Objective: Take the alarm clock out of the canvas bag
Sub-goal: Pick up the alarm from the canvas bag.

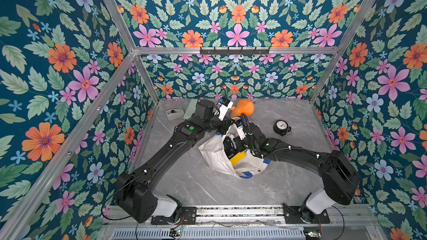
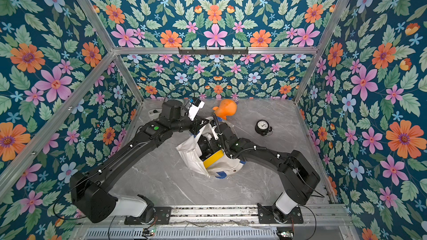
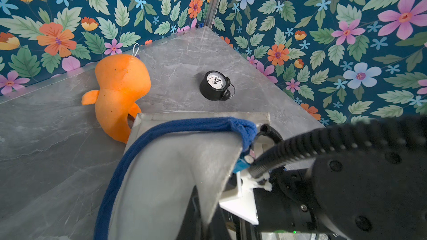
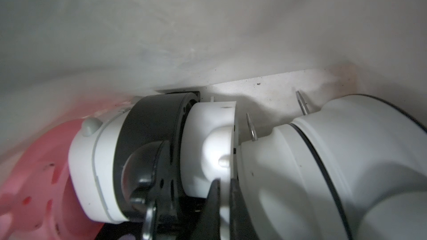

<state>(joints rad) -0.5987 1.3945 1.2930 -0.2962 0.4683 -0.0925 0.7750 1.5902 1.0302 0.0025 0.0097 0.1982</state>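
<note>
The clock (image 1: 281, 125) is lying face up on the surface (image 1: 208, 188) near its right edge, toward the far right corner and well apart from the bag (image 1: 215, 155), so one clock is already outside. The robot is nonetheless working in the bag. The left arm (image 1: 184, 139) is poised at the raised rim by the blue strap (image 3: 175, 125); its left fingers are hidden but closed, apparently on that rim, holding the mouth up. The right fingers (image 4: 213, 208) are deep inside, pinched on the thin loop of a small white clock (image 4: 208, 139) with a bell dome. The next move is probably calling for a straight lift through the mouth while the left grip is holding firm. Room is tight: fabric is pressing close overhead, a pink thing (image 4: 34, 169) and a yellow thing (image 1: 239, 158) are crowding the inside, and an orange toy (image 1: 243, 109) is sitting just beside the bag's far side. The near half of the surface is lying open.
</note>
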